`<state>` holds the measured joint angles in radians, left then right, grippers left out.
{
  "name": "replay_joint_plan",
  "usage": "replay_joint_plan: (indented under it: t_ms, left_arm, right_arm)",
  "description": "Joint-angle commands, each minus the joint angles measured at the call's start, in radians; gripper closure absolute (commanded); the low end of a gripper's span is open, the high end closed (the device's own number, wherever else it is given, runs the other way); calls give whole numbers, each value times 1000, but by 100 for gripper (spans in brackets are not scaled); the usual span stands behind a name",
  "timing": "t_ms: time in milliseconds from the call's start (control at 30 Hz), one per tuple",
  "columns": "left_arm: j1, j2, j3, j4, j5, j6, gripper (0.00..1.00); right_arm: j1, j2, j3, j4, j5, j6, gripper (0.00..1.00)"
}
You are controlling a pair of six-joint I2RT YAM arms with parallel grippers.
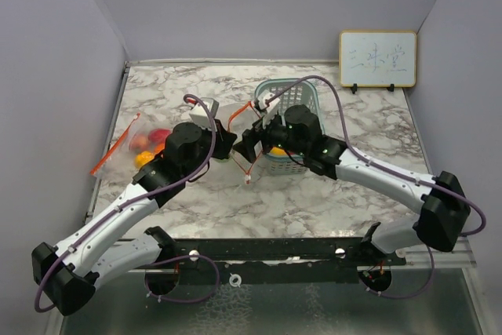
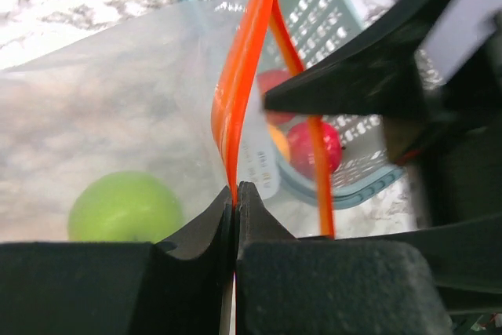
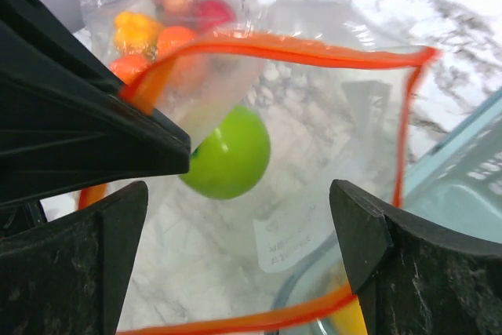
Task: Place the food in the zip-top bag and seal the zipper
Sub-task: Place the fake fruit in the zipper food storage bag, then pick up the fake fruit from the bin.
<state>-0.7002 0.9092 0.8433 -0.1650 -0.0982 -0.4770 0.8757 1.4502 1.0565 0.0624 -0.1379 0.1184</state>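
The clear zip-top bag (image 1: 125, 143) with an orange zipper (image 2: 239, 76) lies left of the teal basket (image 1: 292, 88). My left gripper (image 2: 234, 194) is shut on one zipper lip, holding the mouth up. My right gripper (image 3: 239, 225) stands open just over the open mouth (image 3: 298, 52), nothing between its fingers. A green fruit (image 3: 229, 154) lies inside the bag below it, also in the left wrist view (image 2: 125, 208). Red and orange food (image 3: 157, 29) sits in another zip-top bag further left (image 1: 149, 145). A red fruit (image 2: 314, 147) and a yellow one (image 1: 277, 151) lie in the basket.
A small whiteboard (image 1: 377, 59) leans on the back wall at the right. Grey walls close in the marble table (image 1: 314, 194) on the left, right and back. The two grippers (image 1: 227, 143) (image 1: 252, 145) are close together beside the basket.
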Motion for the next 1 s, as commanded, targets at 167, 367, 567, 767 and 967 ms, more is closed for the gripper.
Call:
replay_joint_plan:
  t_ms: [167,367,567,767,967]
  left_arm:
    - [2,-30,-57,-29,-101,15,100]
    - [4,-65,-60,-37,-112,28,100]
    - [4,-99,-79,-37,-106,30,100]
    - [4,-112,-85,-34,-96,37,100]
    - [6,-114,-84,-33,-83,46,100]
  right_arm:
    - [-8,-199,105,-271,394,7,0]
    - [-120,-41,224,-553,466,147,1]
    - [-210,30,196,-554,453,206,8]
    - [-259,234,246,-525,398,200,7]
    - [-285,440,358,-538,494,217,7]
